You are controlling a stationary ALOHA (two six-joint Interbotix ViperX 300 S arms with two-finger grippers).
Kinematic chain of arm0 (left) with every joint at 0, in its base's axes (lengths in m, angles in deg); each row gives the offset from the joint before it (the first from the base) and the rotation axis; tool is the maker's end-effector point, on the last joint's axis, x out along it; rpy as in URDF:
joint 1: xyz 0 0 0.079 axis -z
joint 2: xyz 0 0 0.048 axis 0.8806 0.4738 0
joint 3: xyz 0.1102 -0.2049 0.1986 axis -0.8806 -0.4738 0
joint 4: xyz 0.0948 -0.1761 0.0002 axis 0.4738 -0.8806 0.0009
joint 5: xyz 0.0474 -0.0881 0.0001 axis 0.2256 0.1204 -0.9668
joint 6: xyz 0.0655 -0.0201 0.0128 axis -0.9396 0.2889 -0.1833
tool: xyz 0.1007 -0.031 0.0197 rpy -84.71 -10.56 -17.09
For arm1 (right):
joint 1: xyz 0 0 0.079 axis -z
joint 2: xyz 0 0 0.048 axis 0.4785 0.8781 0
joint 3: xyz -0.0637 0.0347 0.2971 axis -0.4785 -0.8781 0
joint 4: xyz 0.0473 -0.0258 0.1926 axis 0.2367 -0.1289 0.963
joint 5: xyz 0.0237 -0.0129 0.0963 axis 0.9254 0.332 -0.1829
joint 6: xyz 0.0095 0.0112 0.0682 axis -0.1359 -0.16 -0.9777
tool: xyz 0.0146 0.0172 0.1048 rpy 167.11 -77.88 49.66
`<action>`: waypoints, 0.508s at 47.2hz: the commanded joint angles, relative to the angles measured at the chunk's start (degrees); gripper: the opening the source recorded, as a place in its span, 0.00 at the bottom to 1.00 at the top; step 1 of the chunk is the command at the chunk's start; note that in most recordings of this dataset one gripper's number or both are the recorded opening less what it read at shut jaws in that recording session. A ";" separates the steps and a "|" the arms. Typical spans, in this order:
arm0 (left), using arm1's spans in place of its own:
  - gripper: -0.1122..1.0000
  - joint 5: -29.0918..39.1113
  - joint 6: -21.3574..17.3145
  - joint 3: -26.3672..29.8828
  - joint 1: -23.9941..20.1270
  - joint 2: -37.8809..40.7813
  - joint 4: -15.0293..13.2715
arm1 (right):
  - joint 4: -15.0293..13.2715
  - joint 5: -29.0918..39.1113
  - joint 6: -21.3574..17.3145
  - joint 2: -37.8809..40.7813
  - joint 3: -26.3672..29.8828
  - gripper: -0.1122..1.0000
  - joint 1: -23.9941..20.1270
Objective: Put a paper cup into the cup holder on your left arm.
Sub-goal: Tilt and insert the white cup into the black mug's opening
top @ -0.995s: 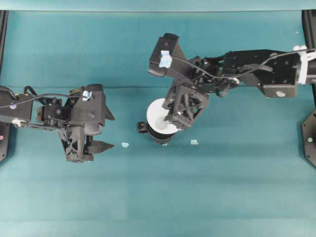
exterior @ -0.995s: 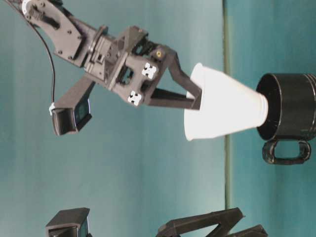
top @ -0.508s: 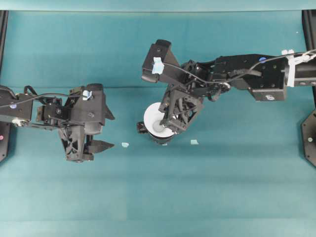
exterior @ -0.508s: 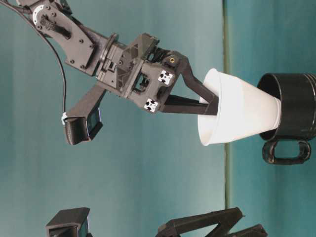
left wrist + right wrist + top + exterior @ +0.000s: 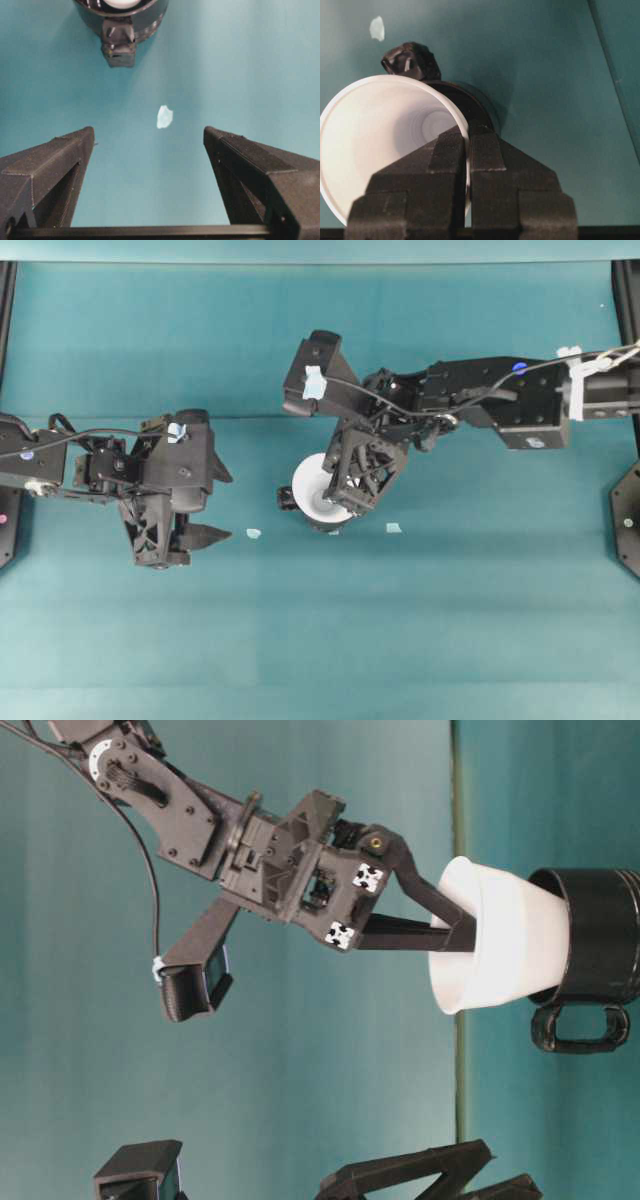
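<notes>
The white paper cup point(image 5: 312, 490) sits partly inside the black cup holder point(image 5: 600, 945), base down in its mouth and its wide rim still well out point(image 5: 500, 950). My right gripper point(image 5: 346, 504) is shut on the cup's rim wall, one finger inside and one outside point(image 5: 466, 136). The holder's handle point(image 5: 288, 498) points toward the left arm point(image 5: 60, 455). My left gripper point(image 5: 226, 507) stands open and empty to the holder's left, a gap away. In the left wrist view the holder point(image 5: 145, 20) lies ahead of the open fingers point(image 5: 65, 155).
Small pale tape scraps lie on the teal table, one between the left gripper and the holder point(image 5: 253, 534) and one to the holder's right point(image 5: 394, 528). Black frame posts stand at the far left point(image 5: 5, 300) and right point(image 5: 630, 290) edges.
My right gripper has carried the cup down, pushing its base deeper into the holder, and the right arm has shifted left. The left arm has not moved.
</notes>
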 commanded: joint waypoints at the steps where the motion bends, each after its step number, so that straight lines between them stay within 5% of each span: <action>1: 0.95 -0.35 -0.09 0.79 -0.18 -0.26 0.18 | 0.00 -0.35 0.00 -0.18 0.79 0.07 -0.35; 24: 0.95 -0.35 -0.35 0.79 -0.53 -0.26 0.18 | 0.00 0.00 -0.09 0.09 0.70 0.13 -0.70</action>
